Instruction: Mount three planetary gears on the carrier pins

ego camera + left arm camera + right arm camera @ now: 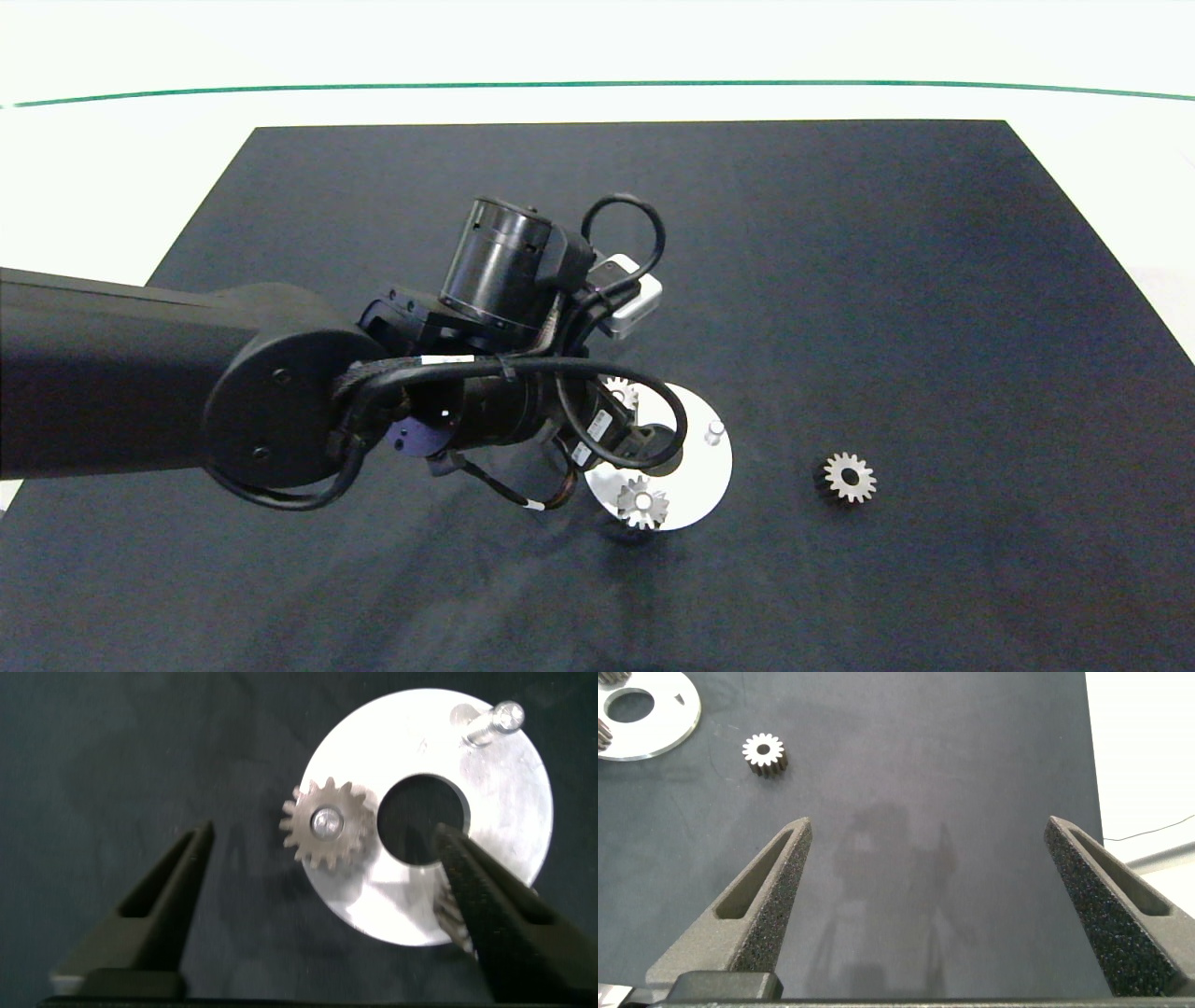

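The left gripper (322, 873) hangs right over the plate (705, 471), fingers spread wide and holding nothing. One gear (326, 822) sits on its pin at the plate's rim between those open fingers, and a second gear (642, 502) sits on the plate too, apparently on its own pin. A third pin (716, 430) stands bare. The last gear (848, 478) lies flat on the dark mat (934, 280), well apart from the plate, on the side away from the left arm.

The right gripper (929, 910) is off over bare mat, also wide open and empty, with that loose gear near it.

My worry: one left finger (495, 905) is low beside the centre hole, just by a seated gear. Closing or dragging sideways there could knock a gear off or shove the plate. The loose gear lies flat, so a pinch could slip.
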